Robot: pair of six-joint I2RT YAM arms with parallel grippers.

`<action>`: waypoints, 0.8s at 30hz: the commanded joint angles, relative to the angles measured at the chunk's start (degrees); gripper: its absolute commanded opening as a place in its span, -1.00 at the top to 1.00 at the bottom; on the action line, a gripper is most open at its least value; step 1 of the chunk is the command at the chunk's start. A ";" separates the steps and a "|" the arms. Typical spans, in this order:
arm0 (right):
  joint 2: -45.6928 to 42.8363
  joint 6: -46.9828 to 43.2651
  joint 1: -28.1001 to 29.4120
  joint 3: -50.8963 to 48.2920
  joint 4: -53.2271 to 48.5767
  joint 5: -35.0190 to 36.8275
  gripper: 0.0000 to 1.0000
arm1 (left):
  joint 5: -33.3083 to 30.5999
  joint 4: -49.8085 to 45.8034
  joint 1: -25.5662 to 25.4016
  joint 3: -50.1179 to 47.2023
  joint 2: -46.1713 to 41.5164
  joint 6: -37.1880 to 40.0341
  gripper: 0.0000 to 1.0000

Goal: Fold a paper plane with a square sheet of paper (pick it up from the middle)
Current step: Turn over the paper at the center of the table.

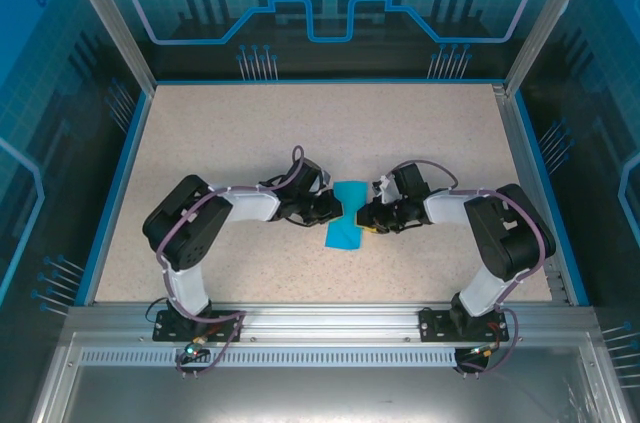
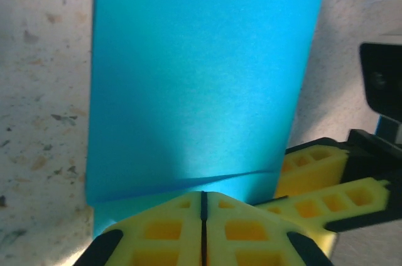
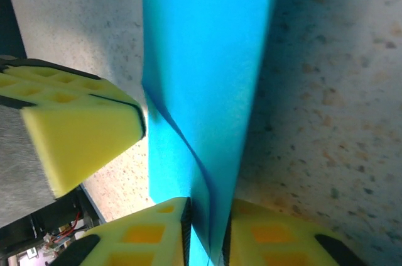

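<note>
1. The sheet (image 1: 344, 233) lies at the centre of the counter (image 1: 250, 123). It is already narrowed to a creased strip, and a folded-over layer is seen in the left wrist view.
2. The left tool (image 2: 202, 200), at the sheet's 9 o'clock, is closed finger to finger with its tips on the sheet's edge. Whether paper is pinched cannot be told.
3. The right tool (image 3: 206, 216), at the sheet's 3 o'clock, is closing on a raised flap, with paper seen between its fingers.
4. No sharp nose or wings are formed yet. The first folds are judged done, while the pointed folds and final creasing are judged left.
</note>
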 commanded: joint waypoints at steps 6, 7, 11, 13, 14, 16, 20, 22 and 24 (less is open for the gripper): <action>-7.39 -8.94 -0.92 7.14 -18.44 3.85 0.83 | -12.49 -4.69 0.06 -4.30 -12.40 0.96 0.80; -8.57 -10.48 -1.02 9.19 -23.42 6.89 0.84 | -13.51 -5.76 0.13 -4.39 -13.45 1.42 0.79; -11.86 -18.81 0.23 22.45 -46.18 22.75 0.89 | -18.43 -8.14 0.69 -6.19 -17.45 1.88 0.79; -12.71 -21.46 2.61 29.95 -55.33 35.25 0.88 | -20.38 -7.71 1.07 -8.00 -19.51 1.29 0.76; -12.84 -21.66 4.34 33.06 -59.74 41.99 0.87 | -21.57 -7.64 1.38 -9.07 -20.61 0.76 0.75; -11.82 -21.77 6.82 37.71 -65.41 52.19 0.88 | -23.45 -7.69 1.95 -10.95 -22.66 -0.04 0.72; -6.87 -19.18 12.09 43.20 -71.67 64.16 0.90 | -27.61 -8.92 3.49 -14.00 -26.76 -1.62 0.67; -3.66 -18.22 14.45 44.22 -71.35 65.70 0.89 | -29.32 -10.83 4.45 -14.64 -28.38 -2.01 0.67; 1.56 -15.65 16.60 46.75 -72.77 66.42 0.89 | -30.32 -12.67 5.44 -15.15 -30.20 -1.81 0.67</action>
